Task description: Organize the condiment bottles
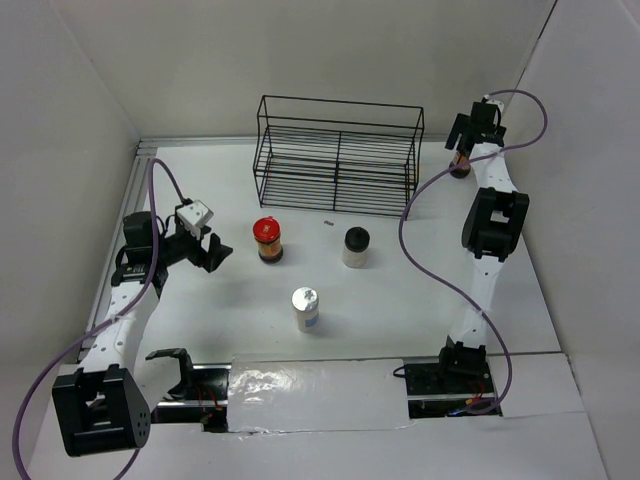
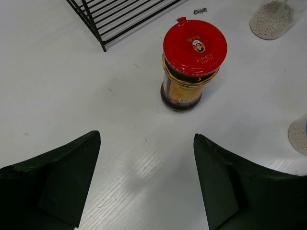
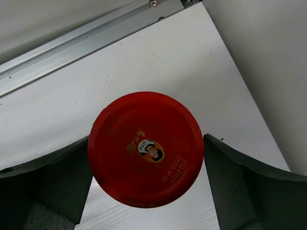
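A dark brown jar with a red lid and yellow label (image 1: 268,240) stands mid-table; in the left wrist view this jar (image 2: 192,62) is ahead of my left gripper (image 2: 146,177), which is open, empty and apart from it. My left gripper (image 1: 215,250) is to the left of the jar. A white black-capped bottle (image 1: 356,247) and a white silver-capped bottle (image 1: 305,309) stand nearby. The second red-lidded jar (image 3: 144,148) stands in the far right corner. My right gripper (image 3: 146,182) is open with its jaws on either side of it, a small gap showing on the right.
A black wire rack (image 1: 338,155) stands at the back centre; its corner shows in the left wrist view (image 2: 120,14). A small dark speck (image 1: 328,223) lies in front of the rack. White walls enclose the table on three sides, close to the right jar.
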Robot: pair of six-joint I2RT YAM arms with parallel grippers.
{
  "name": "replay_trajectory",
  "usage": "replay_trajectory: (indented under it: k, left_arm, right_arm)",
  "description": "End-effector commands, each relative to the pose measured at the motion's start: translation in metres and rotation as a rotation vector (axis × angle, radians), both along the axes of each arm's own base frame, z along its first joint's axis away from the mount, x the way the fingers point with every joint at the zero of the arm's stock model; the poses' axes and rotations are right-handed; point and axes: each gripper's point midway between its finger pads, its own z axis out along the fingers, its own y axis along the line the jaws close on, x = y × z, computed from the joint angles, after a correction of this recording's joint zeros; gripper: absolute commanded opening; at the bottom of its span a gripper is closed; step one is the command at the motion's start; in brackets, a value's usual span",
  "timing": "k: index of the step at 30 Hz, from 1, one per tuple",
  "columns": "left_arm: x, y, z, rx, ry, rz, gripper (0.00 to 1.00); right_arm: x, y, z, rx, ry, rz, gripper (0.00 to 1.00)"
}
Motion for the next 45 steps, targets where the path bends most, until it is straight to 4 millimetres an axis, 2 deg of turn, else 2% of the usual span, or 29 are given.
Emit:
replay_trajectory:
  k: [1,5,6,7,8,10,11,14,15,17,18,20,21,23,24,25,26,27,30,31,35,40,45]
  left_arm:
    - [0.013,0.003,0.025,0.025,-0.11,-0.022,0.91]
    - [0.013,0.004,0.025,0.033,-0.124,-0.014,0.92]
    - [0.014,0.005,0.025,0.034,-0.124,-0.008,0.92]
    - [0.013,0.004,0.026,0.035,-0.13,-0.011,0.92]
    - [0.013,0.004,0.026,0.037,-0.133,-0.014,0.92]
    - [0.013,0.004,0.027,0.037,-0.138,-0.013,0.92]
    - [0.012,0.004,0.027,0.036,-0.137,-0.015,0.92]
    - [0.01,0.002,0.029,0.026,-0.137,-0.017,0.92]
    - [0.01,0.002,0.029,0.027,-0.14,-0.015,0.92]
    - [0.008,0.002,0.029,0.023,-0.136,-0.008,0.92]
    - [0.007,0.002,0.031,0.021,-0.14,-0.007,0.92]
    - [0.005,0.002,0.031,0.017,-0.136,0.0,0.92]
    - [0.004,0.003,0.029,0.016,-0.133,0.007,0.92]
    - [0.002,0.003,0.03,0.008,-0.135,0.016,0.92]
    - [0.001,0.002,0.03,0.006,-0.135,0.014,0.92]
    - [0.0,0.001,0.031,0.003,-0.138,0.012,0.92]
    - [-0.002,-0.001,0.033,-0.002,-0.145,0.006,0.91]
    - [-0.003,-0.003,0.034,-0.008,-0.144,-0.003,0.91]
    - [-0.008,-0.008,0.039,-0.022,-0.149,-0.026,0.91]
    - [-0.01,-0.01,0.042,-0.027,-0.155,-0.037,0.91]
    - [-0.013,-0.012,0.045,-0.035,-0.157,-0.045,0.91]
    - [-0.017,-0.012,0.043,-0.039,-0.139,-0.041,0.91]
    - [-0.02,-0.014,0.039,-0.042,-0.123,-0.045,0.91]
  right_arm:
    - [0.021,-0.002,0.039,-0.04,-0.125,-0.007,0.92]
    - [0.017,-0.001,0.041,-0.045,-0.118,-0.002,0.74]
    - [0.016,-0.001,0.046,-0.052,-0.122,-0.006,0.65]
    - [0.015,-0.001,0.048,-0.055,-0.122,-0.009,0.6]
    - [0.012,0.0,0.06,-0.067,-0.136,-0.008,0.5]
    - [0.006,0.002,0.07,-0.102,-0.137,-0.02,0.39]
    - [0.003,0.006,0.094,-0.12,-0.17,-0.021,0.37]
    - [-0.009,0.007,0.132,-0.171,-0.204,-0.042,0.35]
    - [-0.019,0.009,0.162,-0.196,-0.242,-0.06,0.33]
    - [-0.031,0.012,0.194,-0.22,-0.283,-0.084,0.29]
    - [-0.046,0.017,0.232,-0.231,-0.345,-0.098,0.29]
    - [-0.062,0.023,0.261,-0.237,-0.401,-0.128,0.26]
    - [-0.076,0.035,0.289,-0.236,-0.457,-0.116,0.24]
    - [-0.091,0.052,0.315,-0.242,-0.511,-0.105,0.23]
    - [-0.105,0.066,0.333,-0.274,-0.535,-0.079,0.22]
    - [-0.11,0.085,0.339,-0.281,-0.548,-0.055,0.22]
    - [-0.117,0.096,0.347,-0.299,-0.556,-0.036,0.22]
    - [-0.126,0.119,0.357,-0.294,-0.58,0.007,0.22]
    - [-0.14,0.157,0.368,-0.288,-0.608,0.129,0.22]
    - [-0.142,0.181,0.37,-0.269,-0.623,0.212,0.22]
    - [-0.147,0.224,0.35,-0.172,-0.599,0.379,0.19]
    - [-0.135,0.252,0.309,-0.103,-0.521,0.483,0.19]
    - [-0.116,0.273,0.28,-0.072,-0.461,0.564,0.18]
